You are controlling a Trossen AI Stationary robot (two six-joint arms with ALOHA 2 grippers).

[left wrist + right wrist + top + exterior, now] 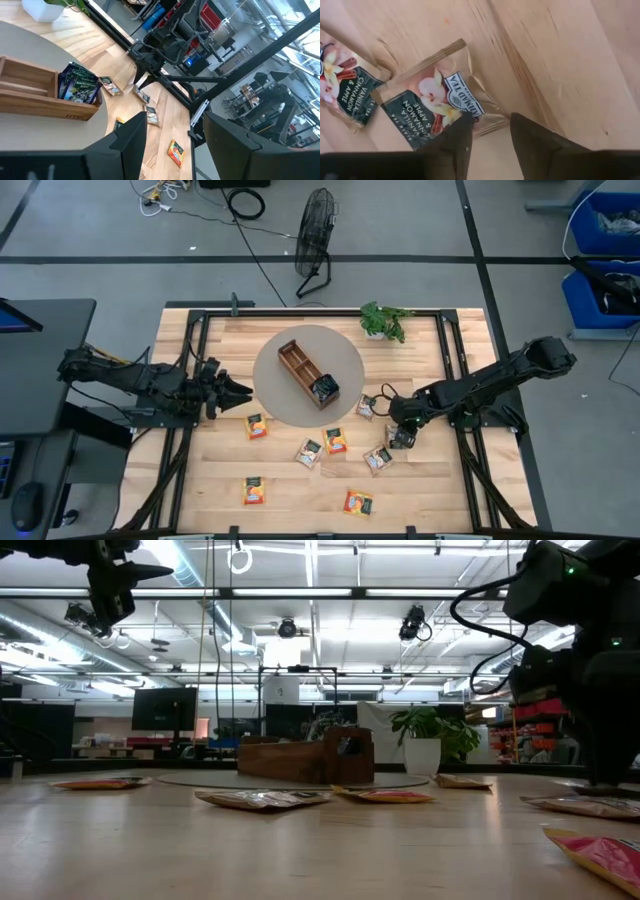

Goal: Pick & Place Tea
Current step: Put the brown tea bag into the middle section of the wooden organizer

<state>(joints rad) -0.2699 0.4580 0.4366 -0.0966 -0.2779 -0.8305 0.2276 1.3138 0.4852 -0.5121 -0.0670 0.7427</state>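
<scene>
Right wrist view shows me the step I am on: picking up a tea bag. My right tool (487, 131) is low over the counter (560, 60), and a pale tea sachet (437, 102) with flowers on it lies flat just in front of its tips. One finger (457, 137) sits over the near edge of the sachet. The two fingers stand partly apart with a gap between them, and they hold nothing yet. A second pale sachet (342, 87) lies just beside the first one, a bit farther from the tool.

From above, the right tool (402, 430) is among the loose sachets, and the wooden tray (300, 365) is well off to its side on a round grey mat (345, 350). One end of the tray already holds dark blue sachets (324, 389). More orange sachets (256, 426) lie spread over the counter.

My left tool (238, 391) waits near the mat's other side, fingers half open, holding nothing.

Next, I think I must get one finger under or against the sachet's edge, squeeze gently, and lift. The sachet is flat and thin, so it may slide away.
</scene>
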